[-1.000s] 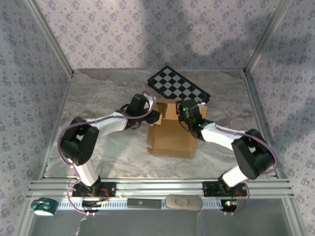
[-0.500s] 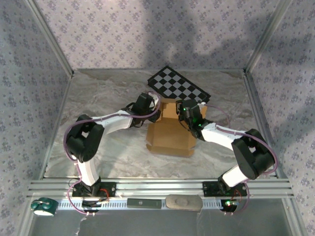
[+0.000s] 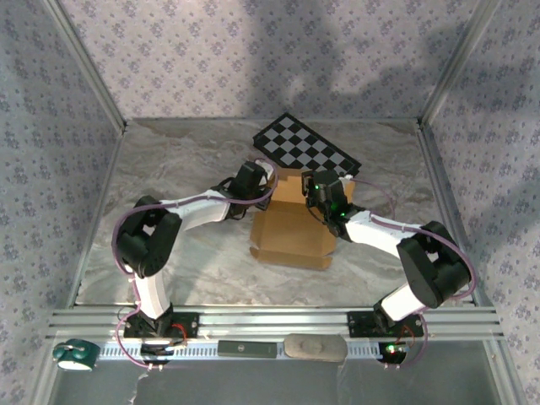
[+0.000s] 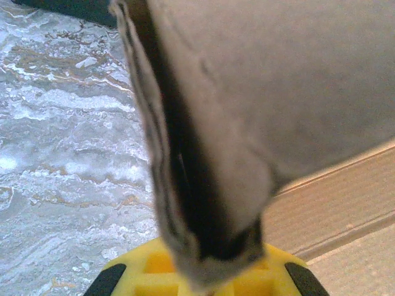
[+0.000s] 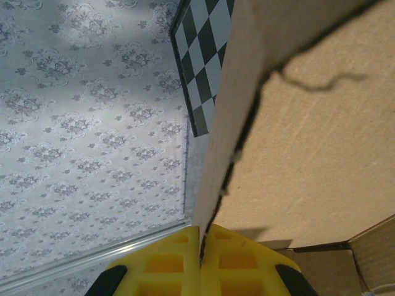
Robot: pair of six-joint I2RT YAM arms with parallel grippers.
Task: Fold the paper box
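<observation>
1. Plainly, the paper box (image 3: 291, 236) lay near the middle of the counter (image 3: 169, 202). Its base panel was flat and its far flaps were raised toward 12 o'clock, just beside the checkered board (image 3: 308, 152).
2. The left gripper (image 3: 263, 189) stood at the box's 10 o'clock corner. It was clamped on a raised flap, and its wrist view showed a doubled cardboard edge pinched between the yellow pads (image 4: 154, 271).
3. The right gripper (image 3: 315, 191) stood at the box's 1 o'clock corner. It was clamped on the edge of an upright panel, with the board running straight into the seam between its closed fingers.
4. The step in hand looked like forming the far wall, with both far flaps held at once.
5. To do it well, each gripper should swing its flap about the crease and avoid pulling on the sheet. The two should move together so the base stays flat and does not slide toward 6 o'clock.
6. The board looked thin and its cut edge ragged near the right gripper, so a twist or uneven tug there could tear or buckle it.
7. The creases should be seated fully before either grip loosens.
</observation>
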